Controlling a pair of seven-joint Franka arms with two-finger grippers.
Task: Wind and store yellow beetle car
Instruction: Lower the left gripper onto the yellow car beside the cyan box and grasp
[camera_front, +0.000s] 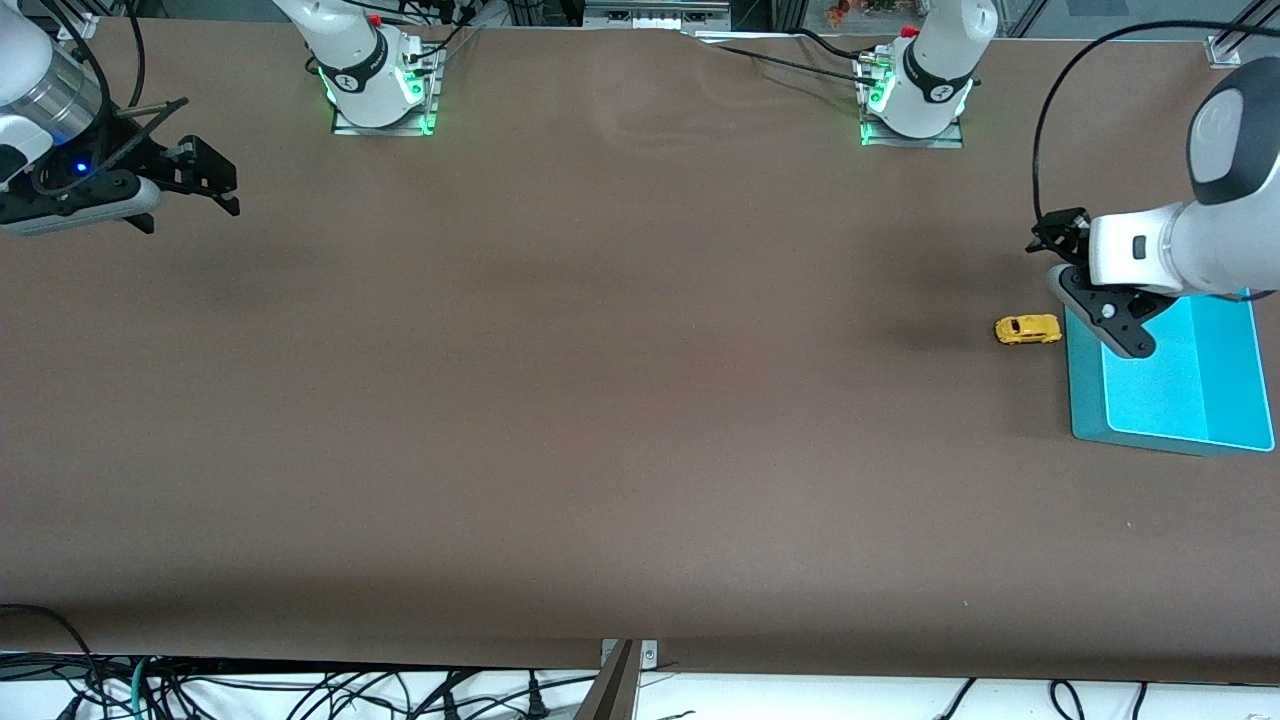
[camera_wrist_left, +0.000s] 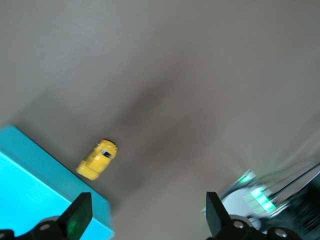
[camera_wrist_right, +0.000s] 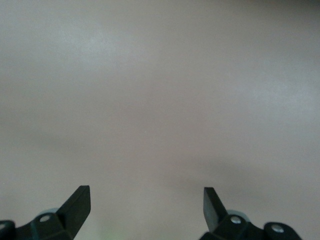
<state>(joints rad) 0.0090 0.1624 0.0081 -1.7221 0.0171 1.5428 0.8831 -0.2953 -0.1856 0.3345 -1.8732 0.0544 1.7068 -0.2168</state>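
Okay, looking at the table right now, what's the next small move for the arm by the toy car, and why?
Probably shift the left gripper off the teal bin and down over the yellow car. Its fingers are open and hold nothing, and the car sits on the table just beside the bin's edge, not yet picked up. The right gripper waits, open, at the right arm's end of the table.

High front camera; two wrist cameras

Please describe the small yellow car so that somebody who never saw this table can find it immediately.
Look toward the left arm's end of the brown table, where an open-topped teal bin lies. The yellow beetle car stands on the tabletop just beside the bin, not in it, with the open left hand over that spot. It is the only yellow thing there, and far smaller than the bin.
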